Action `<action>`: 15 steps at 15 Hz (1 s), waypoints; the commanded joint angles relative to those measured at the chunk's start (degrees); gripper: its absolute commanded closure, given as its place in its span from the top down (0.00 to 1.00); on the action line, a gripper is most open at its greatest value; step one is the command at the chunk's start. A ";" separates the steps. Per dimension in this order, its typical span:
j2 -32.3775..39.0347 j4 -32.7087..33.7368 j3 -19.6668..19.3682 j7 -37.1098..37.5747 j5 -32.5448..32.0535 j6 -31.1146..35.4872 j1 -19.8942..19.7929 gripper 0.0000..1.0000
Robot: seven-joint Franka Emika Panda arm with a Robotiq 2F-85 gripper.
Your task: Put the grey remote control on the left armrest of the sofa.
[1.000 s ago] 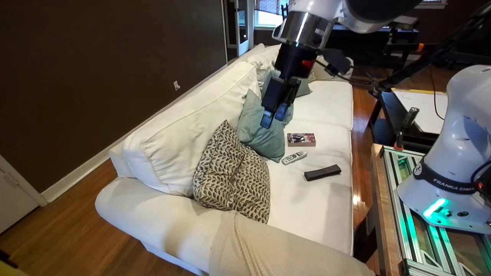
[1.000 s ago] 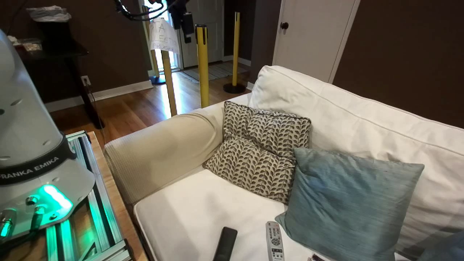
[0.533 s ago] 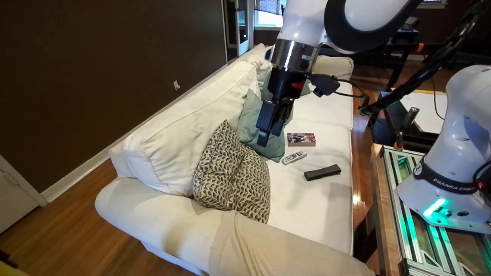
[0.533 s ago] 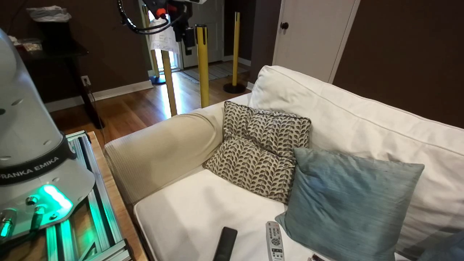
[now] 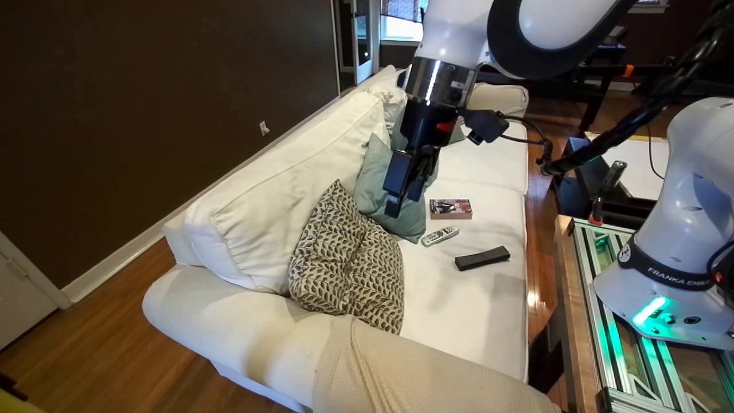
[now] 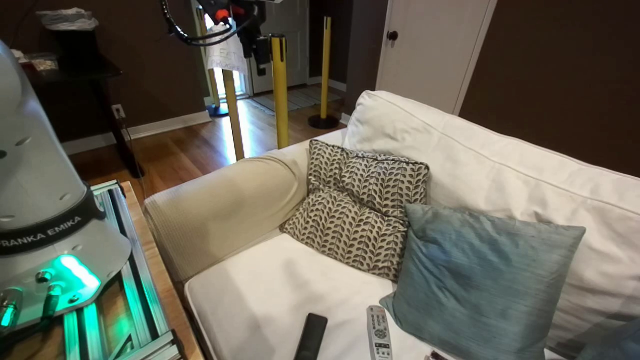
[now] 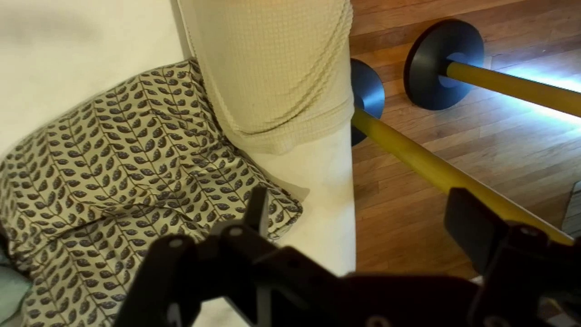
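Grey, seemingly light and stiff, the remote control [image 5: 440,236] was judged best pinched across mid-length by the wide-spread claw [image 7: 363,209].

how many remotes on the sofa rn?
2. The grey remote control lies beside a teal cushion; the black remote lies nearer the front of the sofa. Both show in both exterior views. More could be hidden behind that cushion.

Sofa [image 6: 480,175] is showing cream-white; remote control [image 6: 379,333], light grey; second remote [image 6: 311,334], black; patterned cushion [image 6: 362,210] is bearing dark leaves on beige; plain cushion [image 6: 485,280], teal.
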 commanded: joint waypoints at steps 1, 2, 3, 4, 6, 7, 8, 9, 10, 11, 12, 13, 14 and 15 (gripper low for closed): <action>-0.05 -4.59 -1.28 5.55 -4.48 -0.43 -4.89 1.00; -0.60 -6.47 -2.15 6.23 -5.48 -0.23 -6.36 1.00; -1.06 -8.46 -3.11 6.82 -6.96 -0.27 -8.17 1.00; -0.97 -9.98 -4.50 5.60 -7.36 0.08 -9.43 1.00; -0.57 -12.63 -7.08 3.07 -8.88 0.54 -12.05 1.00; -0.22 -13.79 -8.53 0.40 -9.31 1.31 -12.91 1.00; 0.16 -14.78 -9.62 -1.81 -10.79 1.78 -14.04 1.00; 0.46 -15.74 -10.80 -4.40 -12.28 2.39 -15.08 1.00; 3.05 -13.41 -12.25 -7.23 -13.78 2.18 -16.11 1.00; 3.26 -13.94 -13.27 -9.37 -15.29 2.75 -17.01 1.00; 3.84 -13.88 -14.31 -11.76 -16.25 3.40 -17.59 1.00; 4.67 -13.77 -15.30 -14.07 -17.29 4.24 -18.21 1.00; 5.53 -13.69 -16.24 -16.38 -17.73 5.34 -18.54 1.00; 6.68 -13.69 -17.08 -18.40 -18.31 7.00 -18.96 1.00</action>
